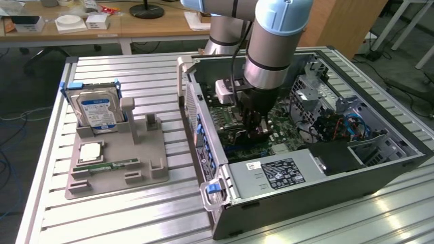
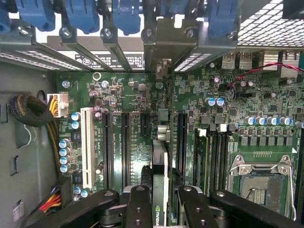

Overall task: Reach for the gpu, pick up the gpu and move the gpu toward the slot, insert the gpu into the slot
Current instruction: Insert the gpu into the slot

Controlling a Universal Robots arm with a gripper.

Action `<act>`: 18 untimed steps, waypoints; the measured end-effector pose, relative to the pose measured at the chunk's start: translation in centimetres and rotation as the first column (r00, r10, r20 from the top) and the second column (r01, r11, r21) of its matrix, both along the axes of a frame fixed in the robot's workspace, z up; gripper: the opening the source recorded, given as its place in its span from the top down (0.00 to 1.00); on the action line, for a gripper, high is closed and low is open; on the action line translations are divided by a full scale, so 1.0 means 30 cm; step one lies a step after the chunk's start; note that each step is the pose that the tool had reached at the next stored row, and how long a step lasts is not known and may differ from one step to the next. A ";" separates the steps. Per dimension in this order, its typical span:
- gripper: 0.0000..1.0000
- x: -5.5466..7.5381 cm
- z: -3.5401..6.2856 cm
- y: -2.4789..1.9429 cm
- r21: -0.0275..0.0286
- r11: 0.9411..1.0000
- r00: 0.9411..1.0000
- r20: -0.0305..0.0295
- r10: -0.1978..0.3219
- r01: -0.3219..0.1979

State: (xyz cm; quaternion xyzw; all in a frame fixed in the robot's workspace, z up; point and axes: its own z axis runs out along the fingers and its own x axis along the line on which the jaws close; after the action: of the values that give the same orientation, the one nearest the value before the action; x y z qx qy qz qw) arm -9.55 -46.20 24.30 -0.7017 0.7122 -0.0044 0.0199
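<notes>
gpu held edge-on above the motherboard

ribbed aluminium tabletop (image 1: 135, 213) carries the work in the exterior view: an open computer case (image 1: 305, 193) lies on its side, and at the exterior view's left a grey plastic fixture (image 1: 115, 157) holds a blue-labelled hard drive (image 1: 98, 112) and a small green memory stick (image 1: 109, 165). the gripper (image 1: 257, 133) is lowered deep inside the case, just above the motherboard (image 1: 234, 127).

in the wrist view the jaws are seen pinching the gpu (image 2: 160, 190), a thin dark card held upright and edge-on between the black fingers (image 2: 138, 209), its pale metal bracket (image 2: 164, 47) lying among the blue rear clips (image 2: 80, 16). long black slots (image 2: 126, 142) run parallel beside it on the green board (which one is aimed at cannot be told).

misalignment is judged the chief risk: a slight tilt or sideways offset could jam the card's edge on the slot wall, or catch the bracket on the rear frame, and pressure could then flex the board.
</notes>
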 end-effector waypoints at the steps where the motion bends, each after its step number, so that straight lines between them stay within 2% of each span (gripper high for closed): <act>1: 0.74 0.000 0.000 0.000 0.000 1.000 1.000 0.000 0.000 0.000; 5: 0.74 0.000 -0.001 0.000 0.000 1.000 1.000 0.000 0.000 0.000; 11: 0.74 0.000 -0.010 0.000 0.005 1.000 1.000 0.001 0.000 0.000; 18: 0.74 0.000 -0.010 0.000 0.005 1.000 1.000 0.000 0.000 0.000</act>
State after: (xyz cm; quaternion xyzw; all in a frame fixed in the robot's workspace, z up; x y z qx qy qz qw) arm -9.55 -46.21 23.99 -0.7017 0.7122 -0.0026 0.0219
